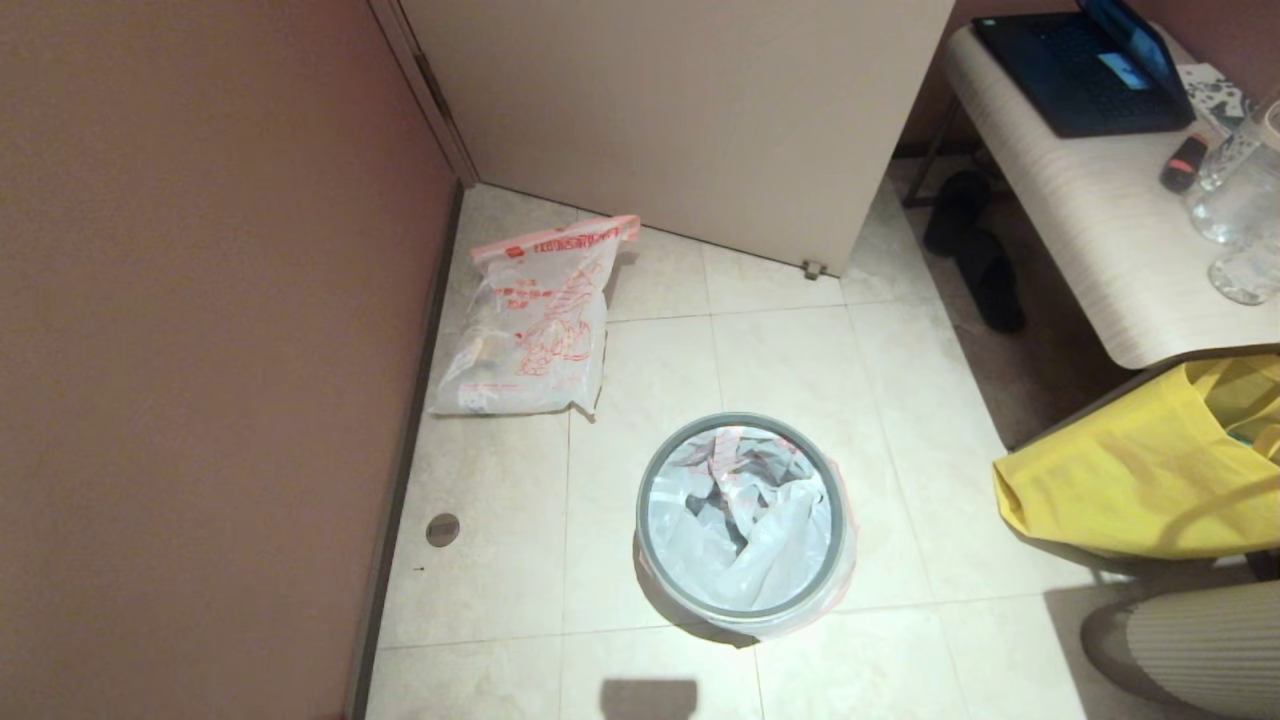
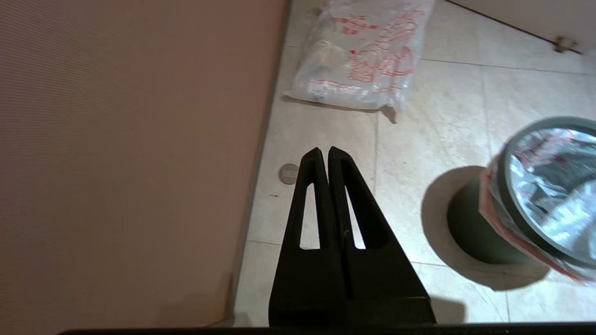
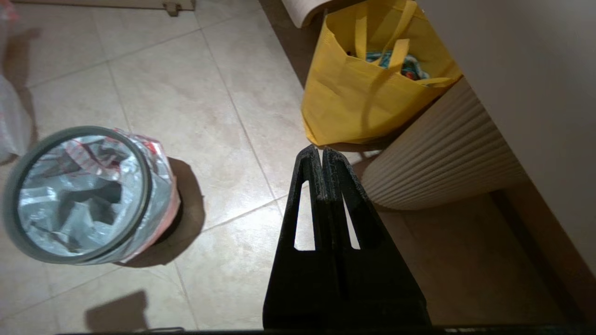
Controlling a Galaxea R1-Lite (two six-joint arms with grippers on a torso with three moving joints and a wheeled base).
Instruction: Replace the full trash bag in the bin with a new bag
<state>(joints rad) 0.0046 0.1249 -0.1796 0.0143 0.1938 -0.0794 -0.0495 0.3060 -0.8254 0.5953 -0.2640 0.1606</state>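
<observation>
The full trash bag [image 1: 535, 325] [image 2: 361, 56], translucent white with red print, lies on the floor tiles by the left wall. The bin [image 1: 742, 525] [image 2: 470, 223] [image 3: 14, 195] stands upright mid-floor with its grey ring on top. The new bag [image 1: 760, 530] [image 2: 549, 186] [image 3: 79, 186], crinkly and clear with a pink band, lines the bin and folds out under the ring. Neither arm shows in the head view. My left gripper [image 2: 323, 151] hangs shut and empty above the floor left of the bin. My right gripper [image 3: 316, 149] hangs shut and empty to the bin's right.
A pink wall [image 1: 200, 350] runs along the left. A door [image 1: 680, 110] stands behind. On the right are a desk [image 1: 1100, 220] with a laptop and glassware, a yellow bag [image 1: 1140, 480] [image 3: 368, 88], a ribbed cream stool [image 3: 442, 158] and dark slippers [image 1: 975, 250].
</observation>
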